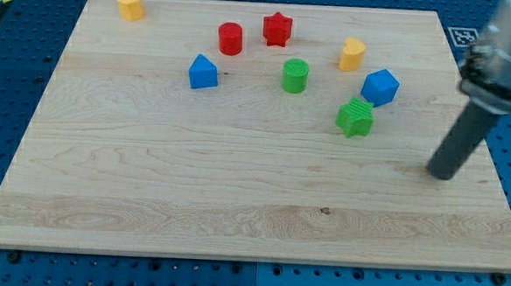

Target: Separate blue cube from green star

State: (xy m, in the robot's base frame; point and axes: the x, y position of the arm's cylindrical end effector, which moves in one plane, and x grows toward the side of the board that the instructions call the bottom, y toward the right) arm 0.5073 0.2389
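The blue cube (380,86) sits on the wooden board (192,192) at the view's upper right. The green star (355,118) lies just below and left of it, nearly touching. My tip (442,175) rests on the board to the right of and below both blocks, well apart from them. The rod slants up toward the view's right edge.
A yellow block (352,54) lies above the blue cube. A green cylinder (295,76), red star (277,28), red cylinder (230,38) and a second blue block (203,72) lie further left. A yellow block (130,4) sits at the top left.
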